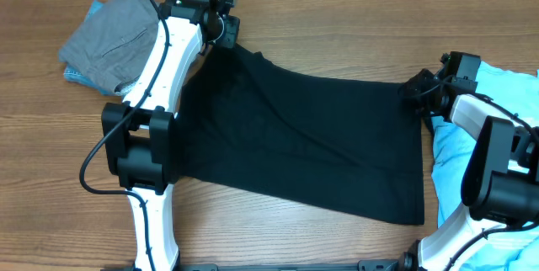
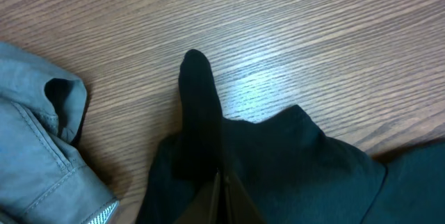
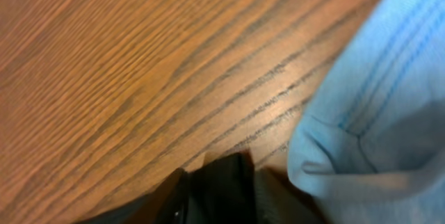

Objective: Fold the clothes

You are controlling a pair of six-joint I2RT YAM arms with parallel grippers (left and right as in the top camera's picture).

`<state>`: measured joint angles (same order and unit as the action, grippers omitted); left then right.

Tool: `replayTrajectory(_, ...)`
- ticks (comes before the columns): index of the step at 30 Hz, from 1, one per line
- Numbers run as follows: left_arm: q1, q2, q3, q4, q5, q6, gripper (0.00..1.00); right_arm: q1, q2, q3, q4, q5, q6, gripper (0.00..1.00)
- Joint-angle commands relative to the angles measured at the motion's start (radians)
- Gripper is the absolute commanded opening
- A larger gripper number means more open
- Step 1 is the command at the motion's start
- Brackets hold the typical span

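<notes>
A large black T-shirt (image 1: 303, 136) lies spread flat across the middle of the table. My left gripper (image 1: 226, 34) is shut on its far left corner; in the left wrist view the black cloth (image 2: 198, 106) sticks out past the closed fingers (image 2: 222, 182). My right gripper (image 1: 418, 87) is closing on the shirt's far right corner; black cloth (image 3: 222, 182) fills the jaws in the right wrist view. A light blue T-shirt (image 1: 472, 153) lies at the right edge and shows in the right wrist view (image 3: 375, 113).
A grey garment (image 1: 114, 37) lies folded over a blue piece (image 1: 77, 75) at the far left; its hem shows in the left wrist view (image 2: 35, 147). The wooden table (image 1: 337, 27) is bare along the far side.
</notes>
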<state>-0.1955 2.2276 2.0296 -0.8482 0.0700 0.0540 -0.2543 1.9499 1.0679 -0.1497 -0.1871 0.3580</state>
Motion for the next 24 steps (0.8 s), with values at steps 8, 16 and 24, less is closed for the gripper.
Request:
replayTrajectory(8, 0.007, -0.008, 0.009, 0.015, 0.003, -0.010, 0.06, -0.017, -0.102, 0.001, -0.050, -0.017, 0.002, 0.04)
replayTrajectory(16, 0.007, -0.008, 0.009, 0.014, 0.013, -0.010, 0.09, -0.016, -0.316, 0.001, -0.119, -0.011, -0.014, 0.04)
replayTrajectory(24, 0.007, -0.008, 0.009, -0.033, 0.040, -0.010, 0.05, -0.016, -0.336, 0.000, -0.309, 0.031, -0.013, 0.04)
